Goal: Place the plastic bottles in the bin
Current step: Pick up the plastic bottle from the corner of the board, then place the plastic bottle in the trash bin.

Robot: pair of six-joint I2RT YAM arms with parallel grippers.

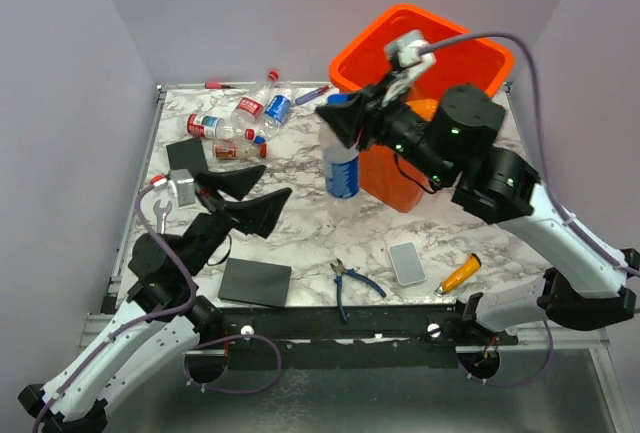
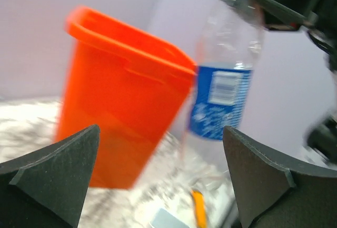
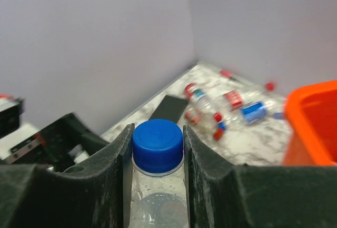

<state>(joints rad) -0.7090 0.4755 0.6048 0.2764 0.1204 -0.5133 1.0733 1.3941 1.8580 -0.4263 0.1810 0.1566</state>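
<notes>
Plastic bottle (image 1: 341, 168), clear with a blue label, is upright just beside the near-left wall of the orange bin (image 1: 383, 175). Its blue cap (image 3: 157, 145) is pinched between the two fingers of the right claw (image 1: 330, 123). Its base hangs well above the marble tabletop (image 1: 300, 238).

It looks empty apart from droplets inside, so it is probably very light. The thin, smooth walls would likely dent or slip under a squeeze at the middle. The cap and neck are the stiffest part and the soundest place to hold, though a bottle gripped that high may swing when carried. The bin's rim stands below the cap, but the lift must be high enough for the base to clear it.

The left claw (image 1: 272, 181) is spread wide and holds nothing, well apart from the bottle on its right. More bottles (image 1: 245, 118), with red and blue labels, lie in a cluster at the far left of the tabletop.
</notes>
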